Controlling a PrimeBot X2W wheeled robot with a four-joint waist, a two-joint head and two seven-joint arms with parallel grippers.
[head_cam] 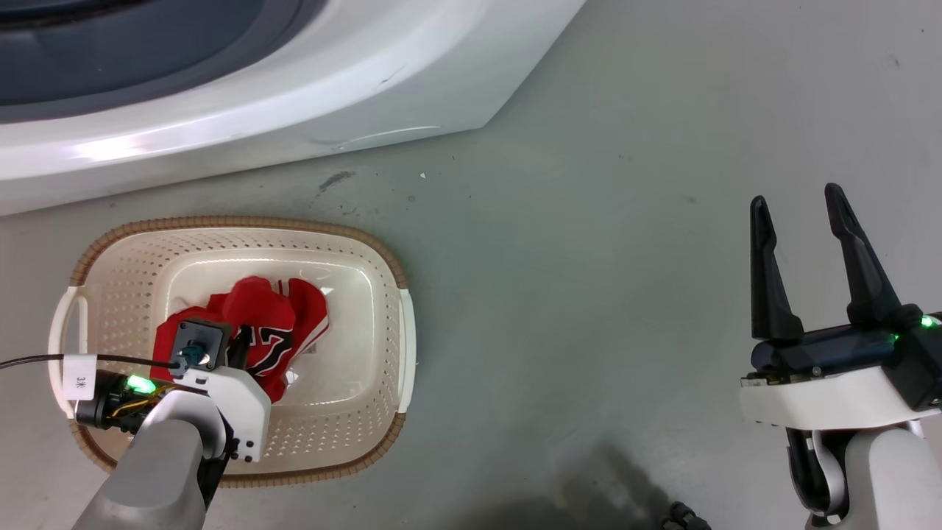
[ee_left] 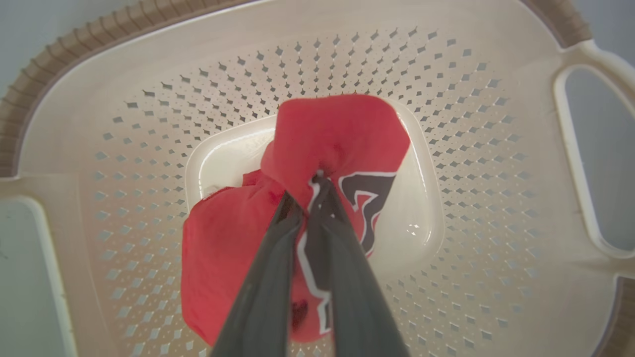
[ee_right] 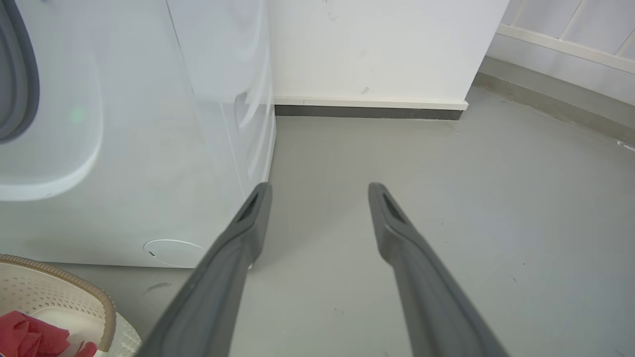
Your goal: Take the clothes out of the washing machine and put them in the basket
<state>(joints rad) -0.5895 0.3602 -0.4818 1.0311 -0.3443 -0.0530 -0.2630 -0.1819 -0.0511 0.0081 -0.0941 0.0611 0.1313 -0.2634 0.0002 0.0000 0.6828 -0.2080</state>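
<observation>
My left gripper (ee_left: 317,181) is pinched shut on a fold of the red jersey (ee_left: 342,134), both fingers pressed together with cloth bunched at the tips. It hangs over the middle of the basket (head_cam: 235,222), which sits on the floor (head_cam: 625,258) just in front of the washing machine (head_cam: 294,110). The jersey droops from the pinch in a loose bundle, and its lower part seems to rest on the basket's bottom, with a black, white-edged number showing. I cannot tell whether the red cloth beside it is a second garment or more of the same one. I judge the jersey light, thin and very soft. It will not hold a shape, it drapes and trails from wherever it is held, and smooth sports fabric could slide out of a shallow pinch. A thick gathered fold, taken deep between the fingers, looks like the safest hold. My right gripper (head_cam: 795,195) is spread wide and holds nothing, over bare floor well apart from the basket.
</observation>
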